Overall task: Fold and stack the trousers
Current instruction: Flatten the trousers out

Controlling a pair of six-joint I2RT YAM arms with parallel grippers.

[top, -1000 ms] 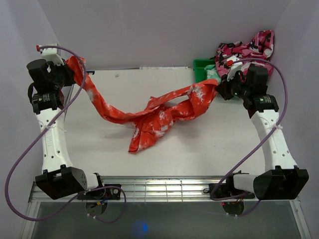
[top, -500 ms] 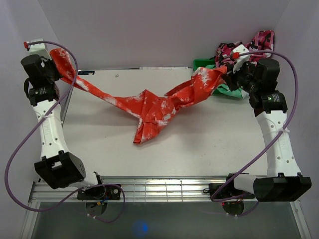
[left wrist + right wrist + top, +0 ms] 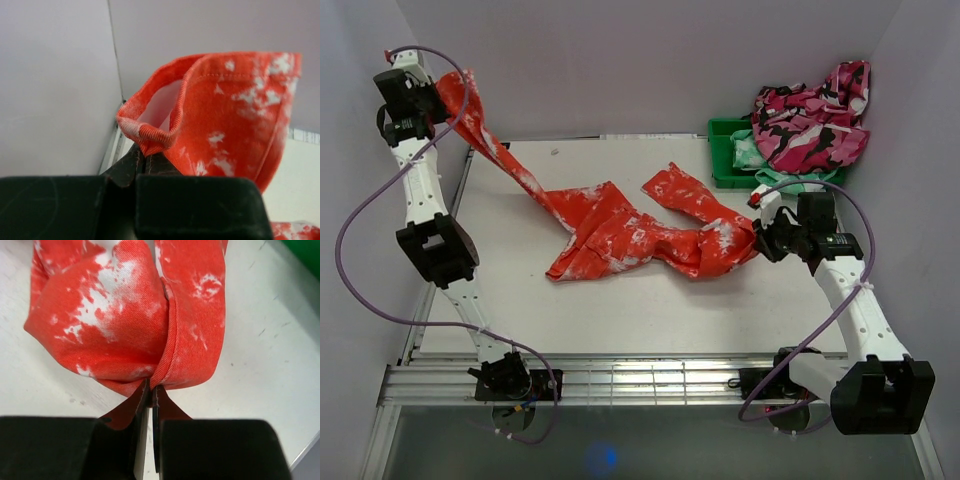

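From above, the trousers [image 3: 620, 235] sprawl across the desk [image 3: 650, 300]. One end is held high at far left by the left fingers [image 3: 428, 88], the other low by the right fingers [image 3: 763, 237]. The left wrist view shows those fingers clenched on a hem. The right wrist view shows its fingers pinching a folded edge.

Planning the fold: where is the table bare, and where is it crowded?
Bare: the wide near strip of table between the trousers and the near edge, and a smaller far patch between the trousers, the far edge and the green bin. Crowded: the middle, under the cloth, and the far-right corner, with the bin and the camouflage garment.
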